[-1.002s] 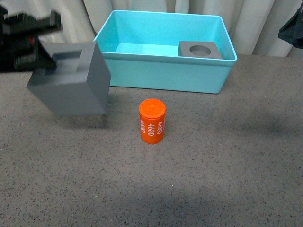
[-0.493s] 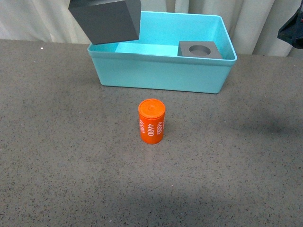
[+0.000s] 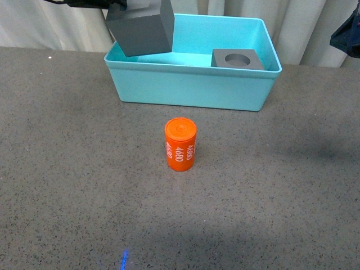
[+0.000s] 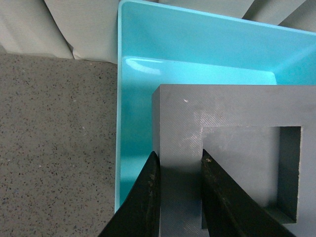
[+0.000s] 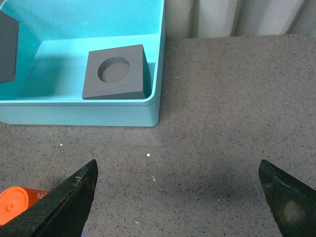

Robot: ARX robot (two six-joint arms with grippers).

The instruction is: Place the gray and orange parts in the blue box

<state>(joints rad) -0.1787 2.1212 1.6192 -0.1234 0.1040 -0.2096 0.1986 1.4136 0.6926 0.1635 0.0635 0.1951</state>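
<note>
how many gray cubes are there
2. The matte gray cube with a round recess sits inside the turquoise-blue plastic bin, at its right end. The gray cube with a square recess is gripped by the left tool above the bin's left end.

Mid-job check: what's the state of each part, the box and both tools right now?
square-recess gray cube: held in the air, tilted, over the left end of the blue box.
round-recess gray cube: lying in the blue box, recess up.
orange cylinder: upright on the table, outside the box.
blue box: open, one cube inside.
left tool: shut on the square-recess gray cube.
right tool: open, empty.
</note>
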